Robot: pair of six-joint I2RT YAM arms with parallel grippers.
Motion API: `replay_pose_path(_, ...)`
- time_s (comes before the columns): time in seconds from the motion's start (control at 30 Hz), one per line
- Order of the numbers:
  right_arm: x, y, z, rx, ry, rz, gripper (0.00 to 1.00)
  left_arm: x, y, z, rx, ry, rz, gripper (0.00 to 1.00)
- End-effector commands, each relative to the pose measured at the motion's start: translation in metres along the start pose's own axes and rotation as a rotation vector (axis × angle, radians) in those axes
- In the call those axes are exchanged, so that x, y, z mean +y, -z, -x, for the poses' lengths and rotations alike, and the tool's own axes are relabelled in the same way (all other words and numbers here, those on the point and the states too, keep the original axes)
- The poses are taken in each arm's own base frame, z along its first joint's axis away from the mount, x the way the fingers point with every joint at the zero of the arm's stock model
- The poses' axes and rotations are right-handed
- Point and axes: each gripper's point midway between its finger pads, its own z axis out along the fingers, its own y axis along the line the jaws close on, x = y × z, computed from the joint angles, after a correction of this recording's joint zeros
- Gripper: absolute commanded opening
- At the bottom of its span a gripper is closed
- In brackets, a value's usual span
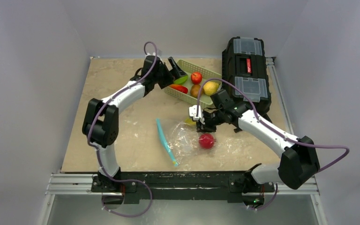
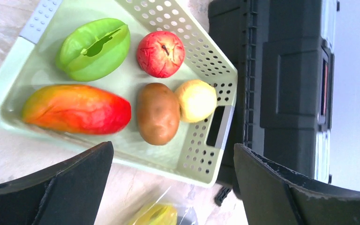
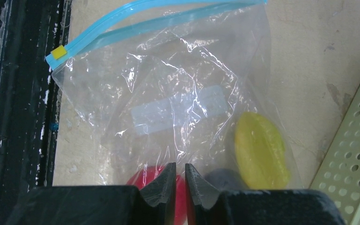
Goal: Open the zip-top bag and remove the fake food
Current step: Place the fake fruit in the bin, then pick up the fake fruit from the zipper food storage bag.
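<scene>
Over the pale green perforated plastic basket (image 2: 206,61) (image 1: 180,95), the left hand (image 2: 172,154) (image 1: 177,69) is released, its fingers spread wide. Its wrist view shows the glossy plastic fake food (image 2: 158,113) lying inside: green, red, brown, pale yellow and red-orange pieces. A black plastic toolbox (image 2: 281,84) (image 1: 246,70) stands just beside the basket.

Above the table (image 1: 122,93), the right hand (image 3: 180,171) (image 1: 200,123) is clenched over the clear crinkly zip-top bag (image 3: 178,93) (image 1: 183,140). Its wrist view shows a yellow piece (image 3: 261,150) and a dark one (image 3: 222,177) in the bag. From above, the red fruit (image 1: 206,140) and the teal-blue zip strip (image 1: 165,140) (image 3: 145,16) read clearly.
</scene>
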Motion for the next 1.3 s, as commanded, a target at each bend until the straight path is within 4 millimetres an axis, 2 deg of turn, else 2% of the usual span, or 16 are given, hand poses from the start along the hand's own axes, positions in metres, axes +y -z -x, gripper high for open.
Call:
replay_pose_path(0.0,-0.001,0.008,0.013,-0.041,0.039,-0.006,0.13,-0.036,0.061,0.034,-0.168,-0.194,-0.091,1.0)
replay_pose_path(0.13,0.0,0.008,0.012,-0.041,0.046,0.003,0.14,-0.029,0.101,0.029,-0.228,-0.313,-0.087,1.0)
replay_pose_path(0.23,-0.001,0.008,0.011,-0.035,0.051,-0.005,0.16,-0.014,0.127,0.016,-0.248,-0.379,-0.067,1.0)
replay_pose_path(0.47,-0.006,0.01,0.007,-0.033,0.054,-0.036,0.23,0.033,0.182,-0.016,-0.301,-0.447,0.007,1.0)
replay_pose_path(0.53,-0.007,0.009,0.006,-0.029,0.052,-0.037,0.24,0.051,0.191,-0.032,-0.282,-0.449,0.031,1.0)
replay_pose_path(0.57,-0.006,0.009,0.005,-0.027,0.053,-0.036,0.25,0.054,0.198,-0.036,-0.286,-0.449,0.028,1.0)
replay_pose_path(0.73,-0.005,0.006,0.0,-0.014,0.05,-0.025,0.28,0.086,0.214,-0.066,-0.254,-0.402,0.071,1.0)
replay_pose_path(1.0,-0.009,0.008,-0.003,0.001,0.053,-0.043,0.35,0.1,0.241,-0.101,-0.227,-0.353,0.017,0.99)
replay_pose_path(1.07,-0.009,0.011,-0.007,0.023,0.051,-0.047,0.38,0.105,0.246,-0.109,-0.21,-0.345,0.019,0.95)
replay_pose_path(1.2,-0.002,0.023,-0.019,0.074,0.081,-0.028,0.41,0.116,0.247,-0.132,-0.129,-0.325,0.012,0.8)
replay_pose_path(1.27,0.004,0.03,-0.022,0.079,0.106,-0.02,0.45,0.121,0.247,-0.141,-0.096,-0.31,0.016,0.78)
